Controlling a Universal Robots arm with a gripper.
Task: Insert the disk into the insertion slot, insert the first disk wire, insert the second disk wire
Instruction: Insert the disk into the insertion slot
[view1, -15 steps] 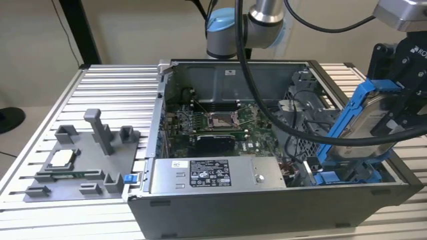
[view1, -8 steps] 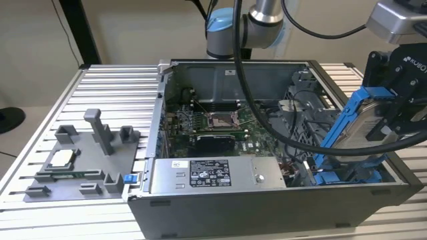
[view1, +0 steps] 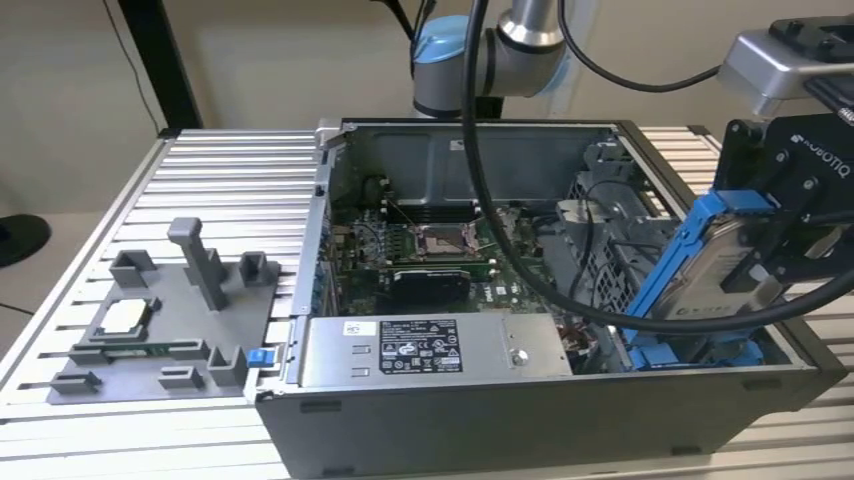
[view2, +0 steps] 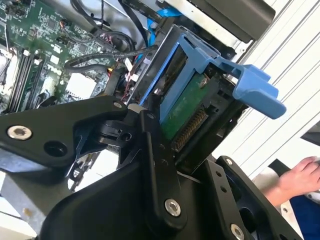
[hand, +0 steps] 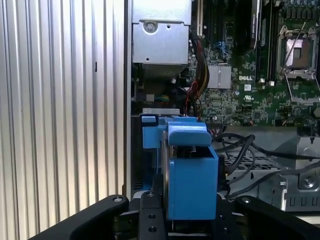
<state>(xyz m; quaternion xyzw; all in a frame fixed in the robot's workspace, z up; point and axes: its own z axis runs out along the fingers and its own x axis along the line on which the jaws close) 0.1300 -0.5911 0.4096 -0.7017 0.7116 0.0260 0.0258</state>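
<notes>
**Computer case** (view1: 534, 405): open-topped, centre to lower right of the exterior view. Holds the motherboard (view1: 427, 250) and the grey power-supply box (view1: 420, 350).

**The insertion slot** (view1: 694, 352): grey bay with blue rails, in the case's lower-right corner.

**The disk** (view1: 721, 262):
- Handling (judged): rigid and dense for its size, and sensitive to knocks. The plastic frame should give a little, but the metal body will not.
- Best hold (judged): across the frame's two long sides, clear of the exposed circuit board (view2: 185, 112) and the connector end.
- Appearance: silver-grey slab with a white label, clipped in a bright blue frame.
- Position: right of the exterior view, steeply tilted. Its lower end is down at the slot's rails and its upper end is raised, so it is not lying flat in the bay. Whether it has engaged the rails cannot be told.

**Gripper** (view1: 761, 265): black, clamped on the disk with one finger against each side.

**Blue latch tab** (view2: 257, 90): juts from the frame's end at upper right of the second wrist view.
</notes>
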